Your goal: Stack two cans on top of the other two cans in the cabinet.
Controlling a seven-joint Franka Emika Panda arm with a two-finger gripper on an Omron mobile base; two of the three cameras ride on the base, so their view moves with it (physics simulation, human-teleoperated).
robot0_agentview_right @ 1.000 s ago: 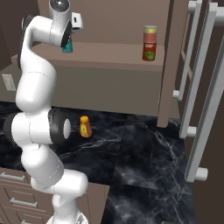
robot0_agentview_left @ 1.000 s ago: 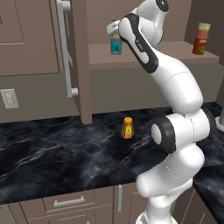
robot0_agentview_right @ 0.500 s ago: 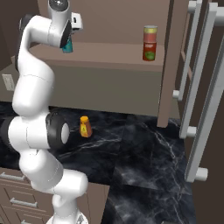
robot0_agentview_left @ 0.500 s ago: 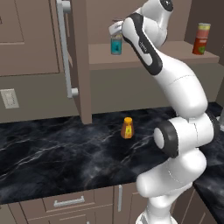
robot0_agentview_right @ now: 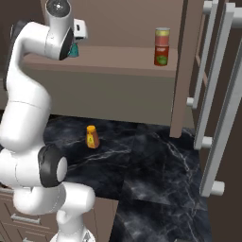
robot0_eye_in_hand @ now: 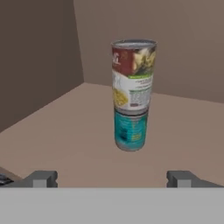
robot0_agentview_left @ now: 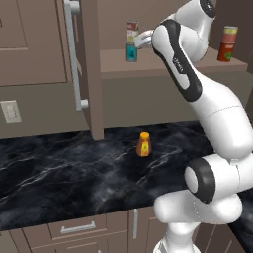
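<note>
Claw (robot0_eye_in_hand: pixel 112 178) backed off, open, white-and-red can (robot0_eye_in_hand: pixel 132 74) seemingly atop teal can (robot0_eye_in_hand: pixel 130 130), cabinet shelf (robot0_eye_in_hand: pixel 65 131).

A black marble counter (robot0_agentview_left: pixel 74 178) with pale veins runs beneath the brown wall units. Just under its front edge sit low drawers (robot0_agentview_left: pixel 74 230) with short silver handles. On the wall above the counter's left end is a pale outlet plate (robot0_agentview_left: pixel 11 111).
</note>
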